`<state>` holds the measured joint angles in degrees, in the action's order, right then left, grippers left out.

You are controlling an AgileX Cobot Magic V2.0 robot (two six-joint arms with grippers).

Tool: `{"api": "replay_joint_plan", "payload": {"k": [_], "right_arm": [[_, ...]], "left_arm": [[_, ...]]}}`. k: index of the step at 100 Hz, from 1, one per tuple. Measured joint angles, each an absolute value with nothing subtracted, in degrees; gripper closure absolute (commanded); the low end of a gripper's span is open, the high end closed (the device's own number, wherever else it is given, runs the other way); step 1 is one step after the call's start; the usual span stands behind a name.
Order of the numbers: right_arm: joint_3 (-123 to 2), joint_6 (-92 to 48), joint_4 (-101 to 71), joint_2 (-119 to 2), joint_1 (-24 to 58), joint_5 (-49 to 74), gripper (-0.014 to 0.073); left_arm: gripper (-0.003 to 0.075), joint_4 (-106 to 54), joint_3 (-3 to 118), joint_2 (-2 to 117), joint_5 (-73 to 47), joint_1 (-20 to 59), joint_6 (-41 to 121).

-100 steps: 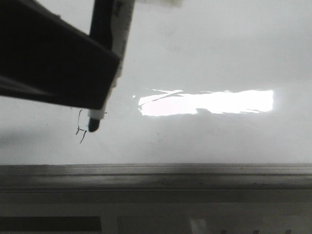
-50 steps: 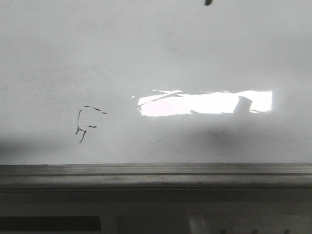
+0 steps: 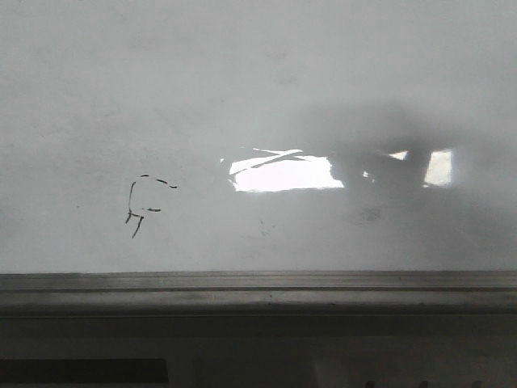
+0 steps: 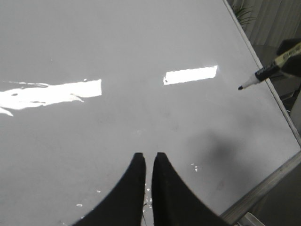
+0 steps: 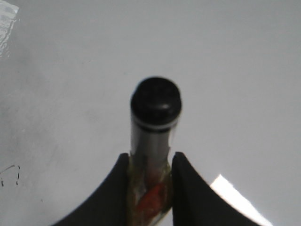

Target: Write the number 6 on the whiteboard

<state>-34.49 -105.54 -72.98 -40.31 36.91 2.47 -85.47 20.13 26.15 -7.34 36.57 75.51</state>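
The whiteboard (image 3: 266,89) fills the front view, glossy white. The number 6 is out of view; the only mark is a small faint broken scribble (image 3: 142,204) at the lower left, also seen as the scribble (image 5: 9,175). My right gripper (image 5: 149,159) is shut on a marker (image 5: 155,106) and holds it off the board. From the left wrist view the marker (image 4: 265,73) hangs tip down above the board's edge. My left gripper (image 4: 146,157) is shut with nothing in it, well above the whiteboard (image 4: 117,117). Neither gripper shows in the front view.
A grey metal edge strip (image 3: 258,284) runs along the board's near side, and the edge strip (image 4: 263,193) shows beside the left gripper. Bright glare (image 3: 283,172) lies mid-board, with an arm's dark shadow (image 3: 388,162) over its right part.
The right arm and marker, whose tip was at the scribble a second ago, have lifted out of the front view. A shadow now covers the glare's right part. The scribble's top dashes are uncovered.
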Motion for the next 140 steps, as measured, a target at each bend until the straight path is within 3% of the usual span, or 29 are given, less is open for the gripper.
{"api": "replay_joint_plan", "payload": {"k": [116,127,140], "right_arm": [[-32.82,-105.75,-79.15,-39.11,39.51,13.2,0.0636],[-31.85,-101.43,-70.91,-37.66,39.64,13.2,0.0636],[-31.44,-81.59,-48.45,-35.45,40.6,11.82,0.0636]], "left_arm": [[0.0741,-85.71,19.2,26.05,-8.15,36.57,75.26],[0.0741,-85.71,19.2,26.05,-8.15,36.57,75.26],[0.0741,-85.71,19.2,26.05,-8.25,36.57,75.26]]}}
